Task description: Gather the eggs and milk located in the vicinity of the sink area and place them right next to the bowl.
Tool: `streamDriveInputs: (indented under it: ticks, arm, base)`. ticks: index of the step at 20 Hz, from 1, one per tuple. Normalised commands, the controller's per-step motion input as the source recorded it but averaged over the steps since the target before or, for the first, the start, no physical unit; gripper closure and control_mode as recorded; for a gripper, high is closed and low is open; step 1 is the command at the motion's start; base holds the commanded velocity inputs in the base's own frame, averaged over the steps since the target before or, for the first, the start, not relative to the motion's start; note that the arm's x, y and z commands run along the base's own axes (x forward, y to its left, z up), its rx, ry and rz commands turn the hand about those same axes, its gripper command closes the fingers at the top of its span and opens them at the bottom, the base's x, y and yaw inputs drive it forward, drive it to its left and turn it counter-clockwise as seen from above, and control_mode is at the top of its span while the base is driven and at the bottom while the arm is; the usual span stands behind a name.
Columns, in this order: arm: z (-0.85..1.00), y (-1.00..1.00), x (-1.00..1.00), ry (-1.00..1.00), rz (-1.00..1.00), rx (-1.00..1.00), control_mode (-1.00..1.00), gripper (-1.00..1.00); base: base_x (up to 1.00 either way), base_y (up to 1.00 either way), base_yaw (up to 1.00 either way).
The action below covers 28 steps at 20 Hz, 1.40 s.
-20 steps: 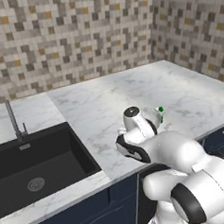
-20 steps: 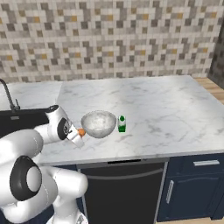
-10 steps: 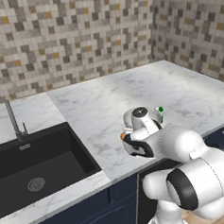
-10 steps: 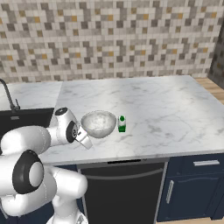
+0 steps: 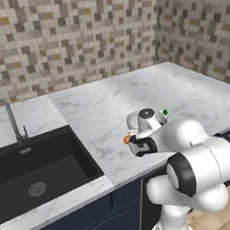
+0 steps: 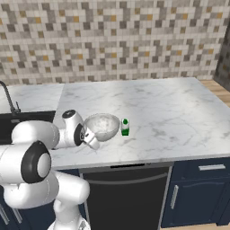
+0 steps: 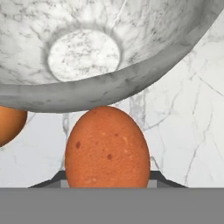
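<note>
Beside the bowl (image 7: 131, 83), just off its near rim over the tabletop (image 7: 192, 131), the claw (image 7: 107, 186) is gripping an egg (image 7: 107, 148) around its middle, a smooth, light, brittle thing that is likely calling for gentle, centred pressure.

The egg (image 7: 107, 148) low in the middle of the hand view is orange-brown with small darker speckles; a second egg (image 7: 9, 124) at the left edge has the same orange tone. Above them, the bowl (image 7: 109, 87) is whitish-grey, mottled like marble. The counter (image 6: 170, 108) is white marble with thin grey veins. The milk (image 6: 125, 127), mid-frame in the right base view, is white with a green band and cap. The sink (image 5: 38, 171) at lower left is black, the tap (image 5: 13, 125) dark grey. The wall (image 5: 72, 37) is a mosaic of beige, grey, brown and orange tiles. Cabinets (image 6: 197, 188) are navy blue.
</note>
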Motion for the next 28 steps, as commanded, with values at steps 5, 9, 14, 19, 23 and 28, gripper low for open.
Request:
streamDriveInputs:
  ticks: [5, 9, 14, 19, 23, 28]
  arm:
    - [-0.15, 0.00, 0.18, 0.00, 0.03, 0.00, -1.00, 1.00]
    - [-0.16, 0.00, 0.04, 0.00, 0.00, 0.00, -1.00, 1.00]
    - [0.00, 0.00, 0.00, 0.00, 0.00, 0.00, -1.00, -1.00]
    - [0.00, 0.00, 0.00, 0.00, 0.00, 0.00, -1.00, -1.00]
    - [0.01, 0.00, 0.00, 0.00, 0.00, 0.00, -1.00, -1.00]
    - [0.28, 0.00, -0.50, 0.00, 0.00, 0.00, -1.00, -1.00]
  base:
    - [0.00, 0.00, 0.00]
    - [0.00, 0.00, 0.00]
    - [0.00, 0.00, 0.00]
    - [0.00, 0.00, 0.00]
    - [0.00, 0.00, 0.00]
    - [0.00, 0.00, 0.00]
